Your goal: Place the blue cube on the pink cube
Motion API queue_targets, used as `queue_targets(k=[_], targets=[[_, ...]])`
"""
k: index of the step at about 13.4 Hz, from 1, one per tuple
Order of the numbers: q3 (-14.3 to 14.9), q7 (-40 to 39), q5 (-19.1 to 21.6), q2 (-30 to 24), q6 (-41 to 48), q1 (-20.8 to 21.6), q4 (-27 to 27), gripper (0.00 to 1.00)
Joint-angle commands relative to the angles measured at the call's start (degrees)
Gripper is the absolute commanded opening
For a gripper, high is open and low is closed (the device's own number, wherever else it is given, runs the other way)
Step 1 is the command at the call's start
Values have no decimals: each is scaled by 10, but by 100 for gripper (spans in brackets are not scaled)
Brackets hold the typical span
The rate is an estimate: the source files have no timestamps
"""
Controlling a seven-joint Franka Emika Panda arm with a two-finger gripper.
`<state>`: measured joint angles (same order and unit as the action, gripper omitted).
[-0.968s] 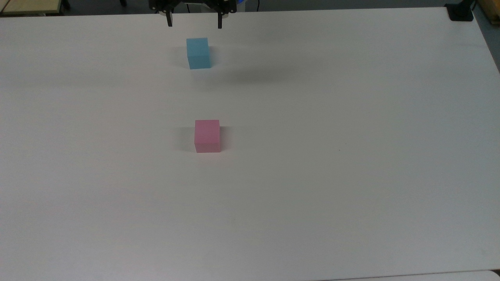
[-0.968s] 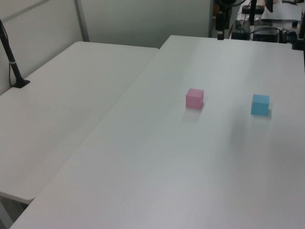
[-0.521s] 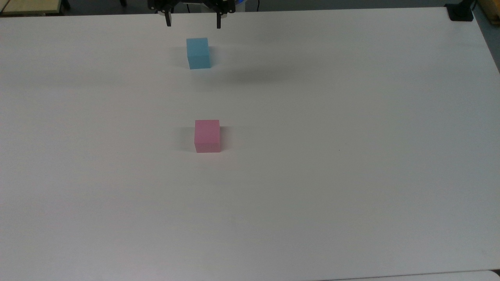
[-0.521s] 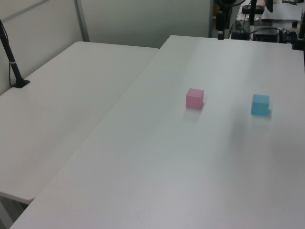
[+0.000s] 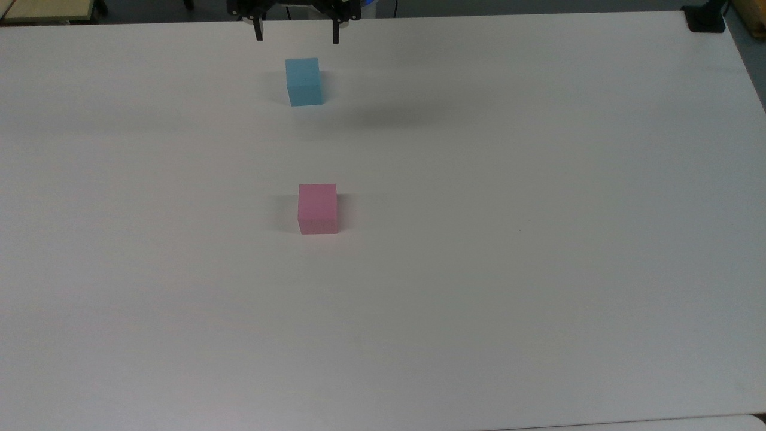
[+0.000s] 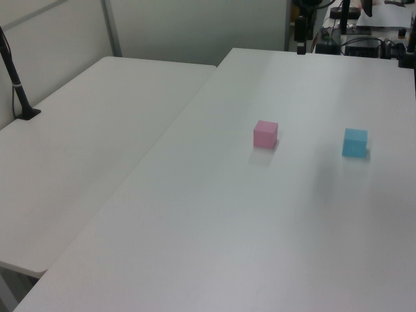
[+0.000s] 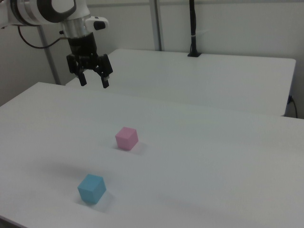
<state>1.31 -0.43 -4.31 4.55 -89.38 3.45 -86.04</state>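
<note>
A white tabletop (image 5: 538,269) holds a blue cube (image 5: 304,81) near its far edge in the top view and a pink cube (image 5: 318,208) near the middle, well apart. The empty tool (image 5: 296,33) hangs above, fingers spread. Likely step: approach; next, descend over the blue cube and grip.

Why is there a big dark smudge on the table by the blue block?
In the top view, that soft grey patch is a shadow on the table, to the right of the blue cube, probably cast by the arm above. In the right view a fainter shadow lies left of that cube.
</note>
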Motion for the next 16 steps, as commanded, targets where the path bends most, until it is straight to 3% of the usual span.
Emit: queue_targets(k=[1,11,16], targets=[[-6,10,9,-40,4,-3,-41,100],[-4,-1,10,-269,9,-7,-259,100],[-3,-19,10,-318,24,-8,-306,100]])
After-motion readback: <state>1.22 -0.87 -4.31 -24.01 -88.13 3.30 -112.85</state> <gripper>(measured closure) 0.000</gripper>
